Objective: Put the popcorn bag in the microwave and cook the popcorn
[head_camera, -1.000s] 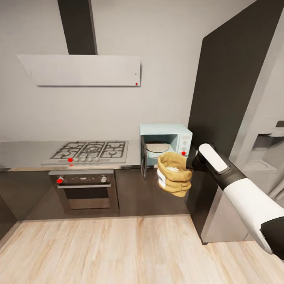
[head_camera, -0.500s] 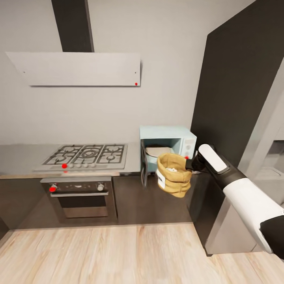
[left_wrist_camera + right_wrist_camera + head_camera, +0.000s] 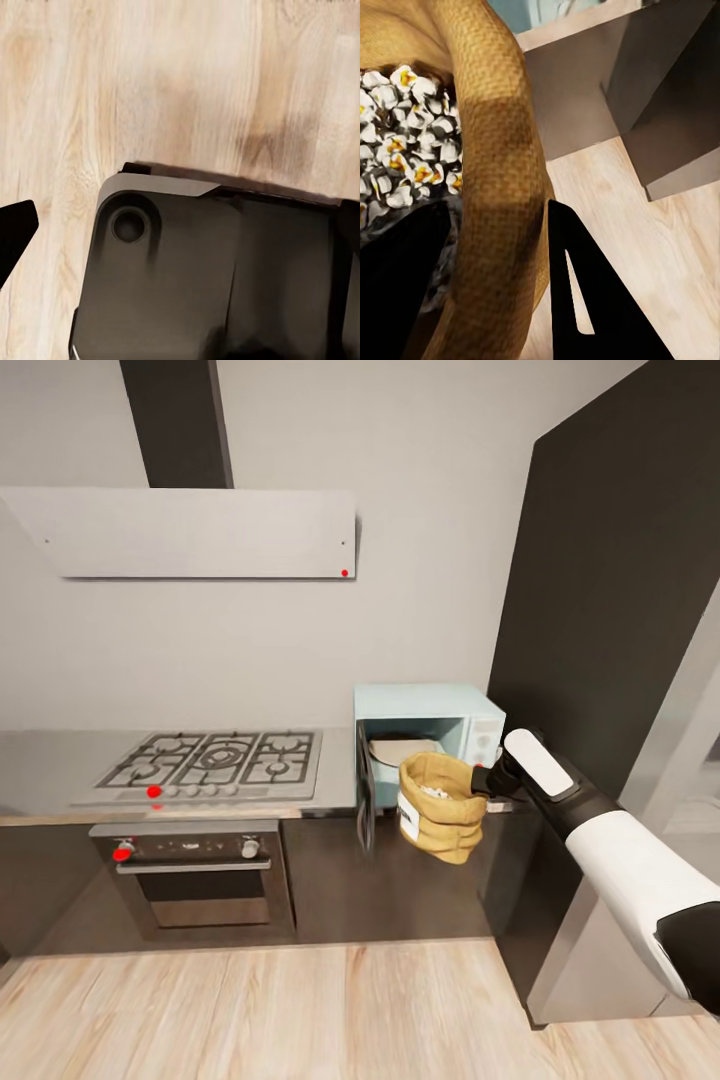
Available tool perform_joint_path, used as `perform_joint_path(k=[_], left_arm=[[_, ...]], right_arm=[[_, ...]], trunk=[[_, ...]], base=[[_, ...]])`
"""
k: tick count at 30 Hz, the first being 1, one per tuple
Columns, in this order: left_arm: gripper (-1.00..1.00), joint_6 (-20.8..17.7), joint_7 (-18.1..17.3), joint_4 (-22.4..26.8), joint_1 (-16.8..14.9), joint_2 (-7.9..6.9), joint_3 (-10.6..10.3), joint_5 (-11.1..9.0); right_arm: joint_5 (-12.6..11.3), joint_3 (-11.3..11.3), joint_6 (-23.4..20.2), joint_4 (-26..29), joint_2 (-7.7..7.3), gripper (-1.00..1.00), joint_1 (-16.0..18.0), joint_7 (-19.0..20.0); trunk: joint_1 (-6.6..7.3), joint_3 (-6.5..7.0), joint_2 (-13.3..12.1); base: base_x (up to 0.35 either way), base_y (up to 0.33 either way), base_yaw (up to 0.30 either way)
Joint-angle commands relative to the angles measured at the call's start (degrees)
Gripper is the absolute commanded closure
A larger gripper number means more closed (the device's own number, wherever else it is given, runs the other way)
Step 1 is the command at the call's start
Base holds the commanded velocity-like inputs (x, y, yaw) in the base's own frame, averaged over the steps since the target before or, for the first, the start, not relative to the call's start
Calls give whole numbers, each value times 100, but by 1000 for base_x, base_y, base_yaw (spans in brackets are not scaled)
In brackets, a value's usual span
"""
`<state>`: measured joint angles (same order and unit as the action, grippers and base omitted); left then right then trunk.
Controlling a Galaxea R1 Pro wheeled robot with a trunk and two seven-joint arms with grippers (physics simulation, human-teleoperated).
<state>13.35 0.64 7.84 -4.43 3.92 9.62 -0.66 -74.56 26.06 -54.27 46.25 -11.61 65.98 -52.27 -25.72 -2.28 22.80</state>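
Grey-walled kitchen with wood floor (image 3: 250,1010): a grey surface (image 3: 60,760) carries the hob (image 3: 215,755) and open microwave (image 3: 425,725). The right claw (image 3: 482,780) pinches the popcorn bag (image 3: 440,805) rim, held before the microwave.

Right pincer (image 3: 482,781) grips popcorn bag (image 3: 440,805) before open microwave (image 3: 425,735).

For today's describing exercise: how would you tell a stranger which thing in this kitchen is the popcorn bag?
Find the pale blue microwave standing with its door open at the right end of the grey countertop, beside the tall dark cabinet. Just in front of its opening, the right tool holds a small sack in the air. That popcorn bag is the one crumpled tan thing, white-labelled, with white popcorn inside.
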Motion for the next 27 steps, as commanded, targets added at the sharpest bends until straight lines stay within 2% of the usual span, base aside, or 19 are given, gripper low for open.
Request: perform_joint_path(k=[1,6,21,27], left_arm=[[-100,19,7,-4,-5,3,18,-9],[-100,19,7,-3,-5,2,15,-5],[-100,19,6,-3,-5,1,14,-4],[-100,19,7,-3,-5,3,22,-7]], right_arm=[[-55,25,-5,7,-7,100,9,-56],[-54,22,-5,8,-7,100,24,-56],[-37,11,-14,26,0,100,46,-56],[-33,7,-14,67,1,100,40,-55]], trunk=[[-6,-14,12],[-6,-14,12],[-6,-14,12],[-6,-14,12]], base=[[261,0,0],[241,0,0],[12,0,0],[300,0,0]])
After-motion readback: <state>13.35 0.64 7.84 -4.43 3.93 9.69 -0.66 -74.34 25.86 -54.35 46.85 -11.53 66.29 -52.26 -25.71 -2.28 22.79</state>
